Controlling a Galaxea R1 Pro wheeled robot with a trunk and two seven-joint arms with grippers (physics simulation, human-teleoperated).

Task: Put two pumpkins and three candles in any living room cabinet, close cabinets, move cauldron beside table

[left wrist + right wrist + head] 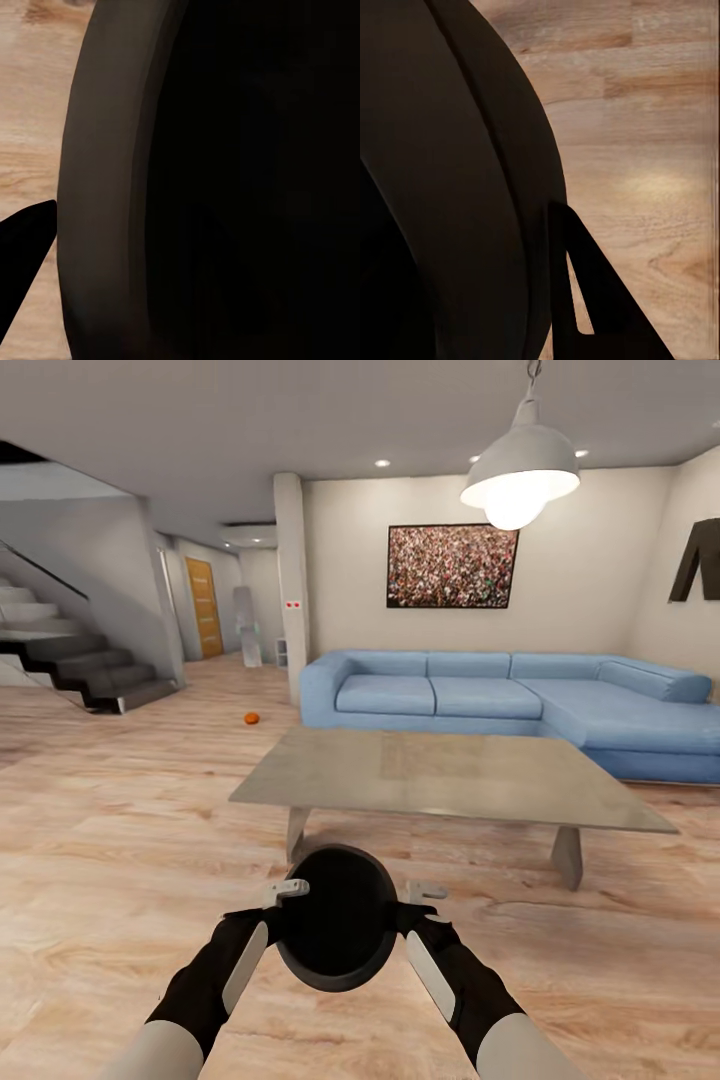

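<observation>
I hold the black cauldron (338, 930) low in front of me, its wide mouth facing up, between both arms. My left gripper (283, 895) clamps its left rim and my right gripper (418, 897) clamps its right rim. The pot's dark wall (225, 180) fills the left wrist view beside one dark finger (22, 255). In the right wrist view the wall (435, 187) curves past another finger (600, 300). Just beyond the cauldron stands the grey low table (450, 775). One small orange pumpkin (251, 717) lies on the wooden floor far left of the sofa. The cabinet and candles are out of view.
A blue corner sofa (500, 695) runs along the back wall behind the table. A white pillar (292, 590) stands at its left end, with dark stairs (80, 660) farther left. A pendant lamp (520, 475) hangs overhead. Open wooden floor spreads to the left.
</observation>
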